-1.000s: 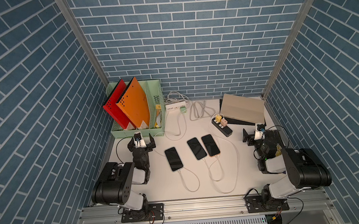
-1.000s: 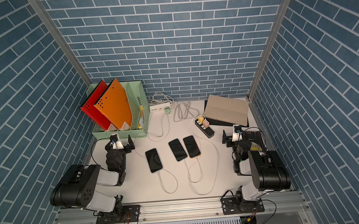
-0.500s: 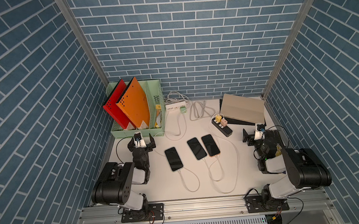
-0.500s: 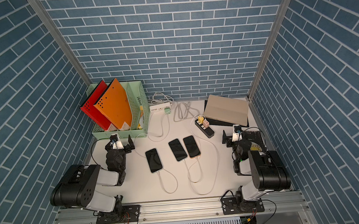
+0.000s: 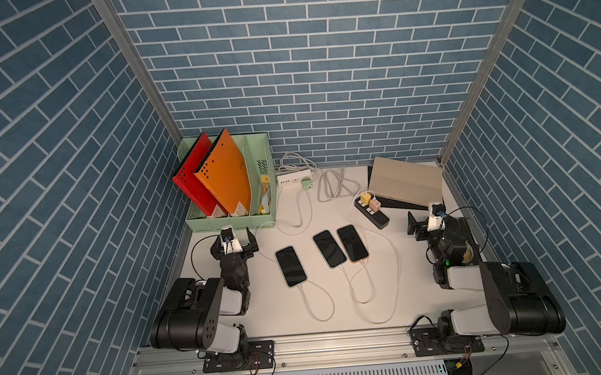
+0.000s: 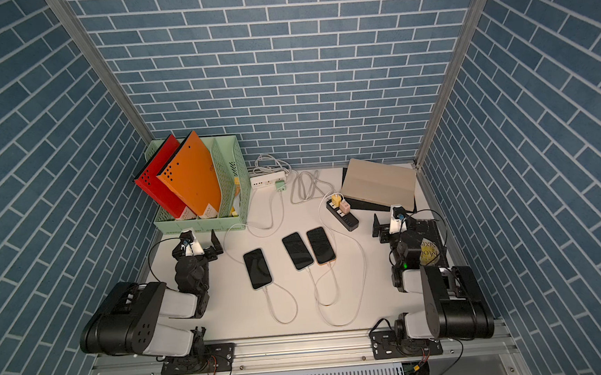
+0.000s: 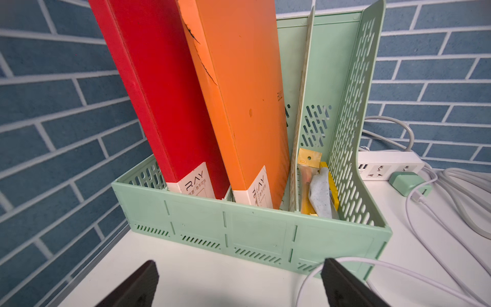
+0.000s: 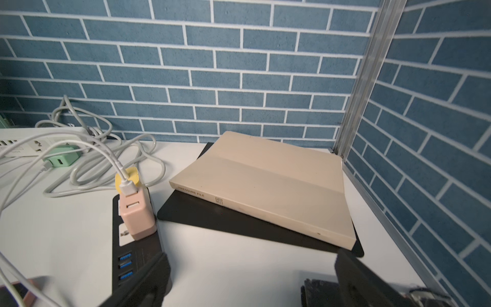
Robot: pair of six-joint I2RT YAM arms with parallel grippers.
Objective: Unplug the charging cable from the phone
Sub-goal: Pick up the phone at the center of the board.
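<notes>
Holding: nothing that I can see; left gripper (image 7: 239,285) has its jaws spread wide over bare table (image 7: 212,265), and right gripper (image 8: 252,273) is equally spread and empty.
Beside left gripper: green file rack (image 7: 255,228) straight ahead, with a red folder (image 7: 164,106) and an orange folder (image 7: 239,106) leaning in it; a white lead (image 7: 398,271) curves past one fingertip.
Beside right gripper: black power strip (image 8: 132,249) next to one finger, with a pink charger (image 8: 136,215) and a yellow charger (image 8: 131,176) plugged into it; beige file box (image 8: 265,186) on a black mat (image 8: 212,220) ahead.
Phones: three, face up mid-table between my arms, apart from both grippers; lone phone (image 5: 290,266), then middle phone (image 5: 329,248) and orange-cased phone (image 5: 352,243) side by side.
Charging cable (image 5: 324,315): white, plugged into the lone phone's near end and looping toward the arm bases; the other two phones each have one plugged in the same way.
Back wall: white power strip (image 5: 293,178) with a green charger (image 5: 306,184).
</notes>
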